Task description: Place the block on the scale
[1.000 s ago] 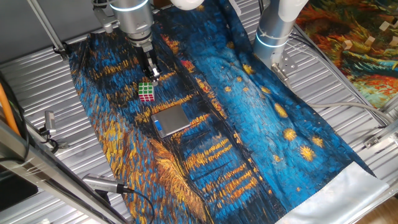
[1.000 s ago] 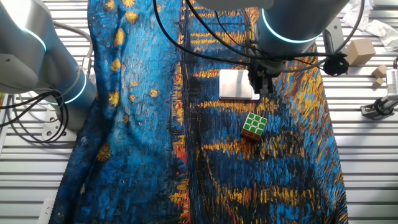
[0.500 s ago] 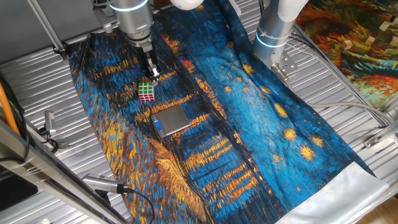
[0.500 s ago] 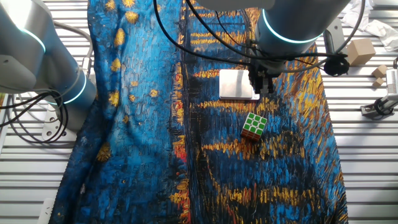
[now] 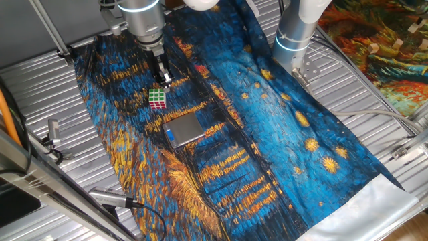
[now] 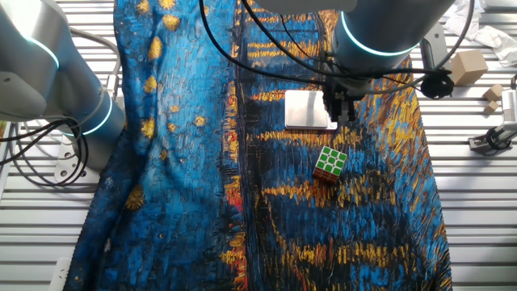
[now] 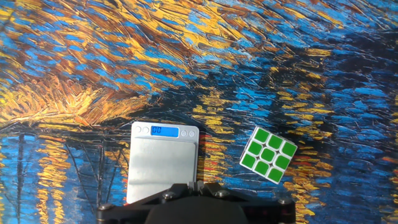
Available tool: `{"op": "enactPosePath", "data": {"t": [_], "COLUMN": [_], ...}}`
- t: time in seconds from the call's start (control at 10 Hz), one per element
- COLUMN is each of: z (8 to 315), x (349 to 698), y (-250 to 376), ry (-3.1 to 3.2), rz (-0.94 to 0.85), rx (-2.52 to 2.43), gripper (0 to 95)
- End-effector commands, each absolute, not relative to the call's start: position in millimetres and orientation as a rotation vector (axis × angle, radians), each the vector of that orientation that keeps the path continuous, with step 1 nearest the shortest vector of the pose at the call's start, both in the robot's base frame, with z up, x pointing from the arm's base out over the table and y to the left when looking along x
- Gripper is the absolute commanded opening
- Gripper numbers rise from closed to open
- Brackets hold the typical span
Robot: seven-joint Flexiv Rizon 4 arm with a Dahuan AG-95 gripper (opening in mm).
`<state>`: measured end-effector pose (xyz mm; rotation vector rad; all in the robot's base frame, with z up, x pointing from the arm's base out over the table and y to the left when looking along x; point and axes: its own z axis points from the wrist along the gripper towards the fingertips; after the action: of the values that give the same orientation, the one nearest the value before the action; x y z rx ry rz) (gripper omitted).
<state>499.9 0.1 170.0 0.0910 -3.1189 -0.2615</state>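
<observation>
The block (image 5: 157, 99) is a small cube with a green 3x3 top face, lying on the painted cloth; it also shows in the other fixed view (image 6: 330, 162) and the hand view (image 7: 268, 155). The scale (image 5: 184, 128) lies flat beside it, silver with a blue display strip, and also shows in the other fixed view (image 6: 308, 109) and the hand view (image 7: 163, 162). Its platform is bare. My gripper (image 5: 164, 80) hangs above the cloth, over the scale's edge in the hand view (image 7: 200, 185), apart from the block. Its fingers are pressed together and hold nothing.
A second robot arm's base (image 5: 294, 37) stands beside the cloth at the back. Wooden blocks (image 6: 468, 66) lie off the cloth on the slatted metal table (image 6: 477, 202). Cables (image 6: 32, 153) run by the other arm's base.
</observation>
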Motion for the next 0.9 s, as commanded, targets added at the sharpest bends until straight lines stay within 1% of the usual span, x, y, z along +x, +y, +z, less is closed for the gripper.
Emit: {"op": "enactPosePath", "data": {"t": [0.1, 0.3, 0.5, 0.6, 0.7, 0.9], "z": [170.1, 171.8, 173.2, 174.0, 173.5, 171.1], "x": [503.9, 514.5, 521.1, 523.3, 522.5, 522.4], "y": [-1.6, -5.7, -8.3, -9.3, -9.0, -8.8], "ry": [-3.118, -3.118, -3.123, -3.106, -3.104, -3.088], "rz": [-0.259, -0.257, -0.159, 0.111, 0.115, 0.205], "rx": [0.088, 0.086, 0.185, 0.322, 0.331, 0.371], "gripper": [0.0, 0.0, 0.0, 0.0, 0.0, 0.0]}}
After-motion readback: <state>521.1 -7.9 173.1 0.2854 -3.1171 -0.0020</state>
